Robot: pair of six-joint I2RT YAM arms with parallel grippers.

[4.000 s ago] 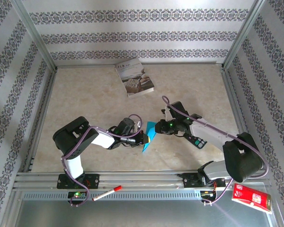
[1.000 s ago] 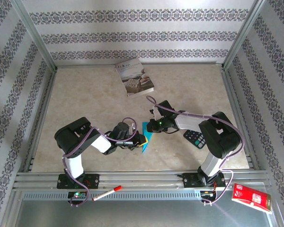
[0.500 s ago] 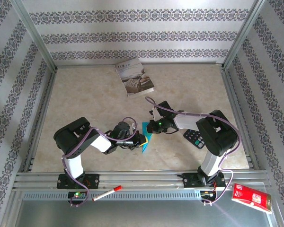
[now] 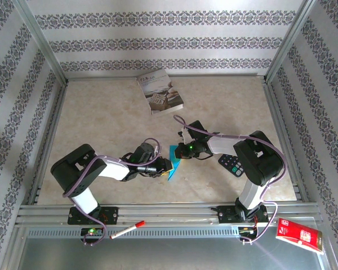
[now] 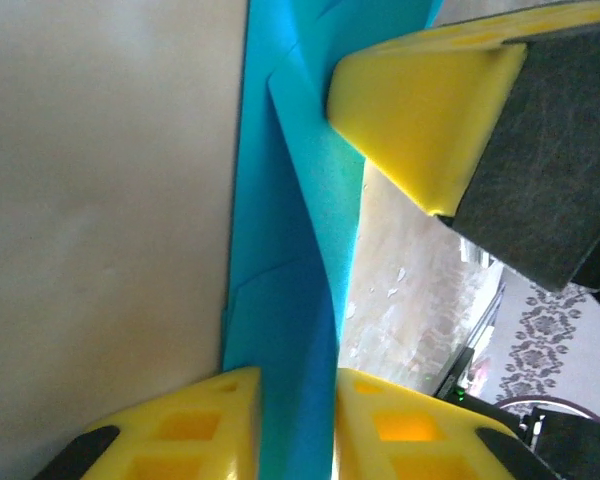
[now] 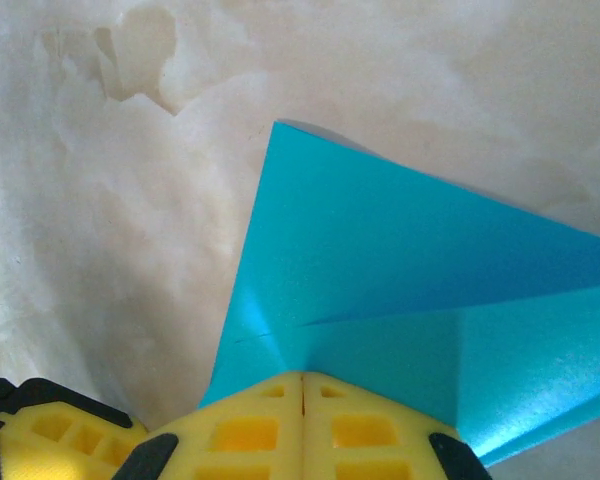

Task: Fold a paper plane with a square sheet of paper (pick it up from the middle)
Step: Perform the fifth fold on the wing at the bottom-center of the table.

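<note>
The sheet of paper (image 4: pixel 173 164) is teal-blue and folded, lying on the table between the two grippers. My left gripper (image 4: pixel 167 166) is at its lower left. In the left wrist view its yellow fingers (image 5: pixel 298 375) stand a little apart, and the paper's (image 5: pixel 290 250) folded layers fill the gap. My right gripper (image 4: pixel 179 151) holds the upper end. Its fingers (image 6: pixel 302 378) are pressed together on the edge of the paper (image 6: pixel 400 270), which fans out beyond them with a crease. One right-gripper finger (image 5: pixel 420 110) shows against the paper in the left wrist view.
A grey-white book (image 4: pixel 160 91) lies at the back of the table. A black remote (image 4: pixel 232 164) lies under the right arm. A red marker (image 4: pixel 127 229) and a red packet (image 4: pixel 298 235) lie on the metal ledge in front. Metal rails frame the table.
The left gripper's jaws have parted a little around the paper, and the left arm's elbow has swung out to the left. The right gripper has moved down and to the left and closed on the paper.
</note>
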